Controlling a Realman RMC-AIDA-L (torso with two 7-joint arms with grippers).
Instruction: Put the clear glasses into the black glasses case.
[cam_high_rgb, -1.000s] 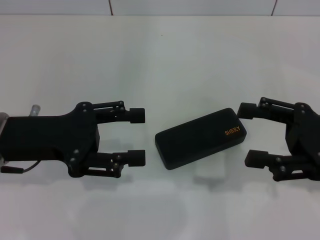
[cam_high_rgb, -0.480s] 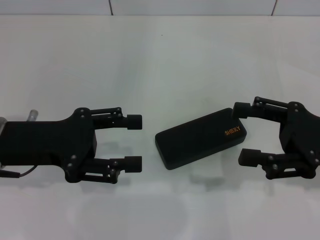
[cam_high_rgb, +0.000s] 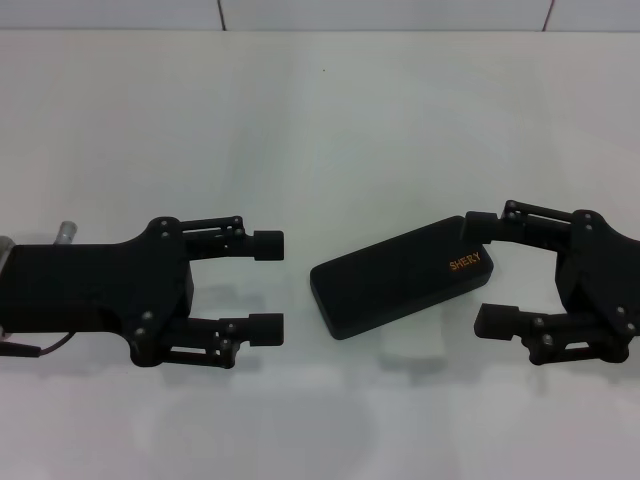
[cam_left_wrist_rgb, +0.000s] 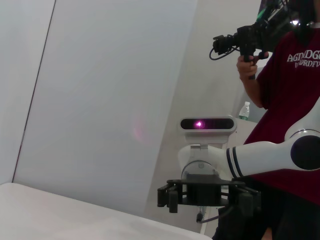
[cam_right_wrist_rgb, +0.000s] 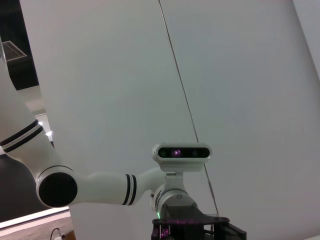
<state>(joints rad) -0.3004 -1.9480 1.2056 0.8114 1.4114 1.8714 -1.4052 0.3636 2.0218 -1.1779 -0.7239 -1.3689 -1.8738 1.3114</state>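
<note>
Black glasses case (cam_high_rgb: 400, 277) shut on white table (cam_high_rgb: 320, 120), between wide-jawed left gripper (cam_high_rgb: 266, 286) and right gripper (cam_high_rgb: 487, 271).

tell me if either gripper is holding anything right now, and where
Nothing is held. The left gripper is open beside the closed black glasses case; the right gripper is open well above the table near its lettered end, not clamped.

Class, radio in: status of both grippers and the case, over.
Left gripper open, left of the case. Right gripper open, well above the table near the lettered end of the closed matte black rectangular glasses case. Clear glasses not seen.
</note>
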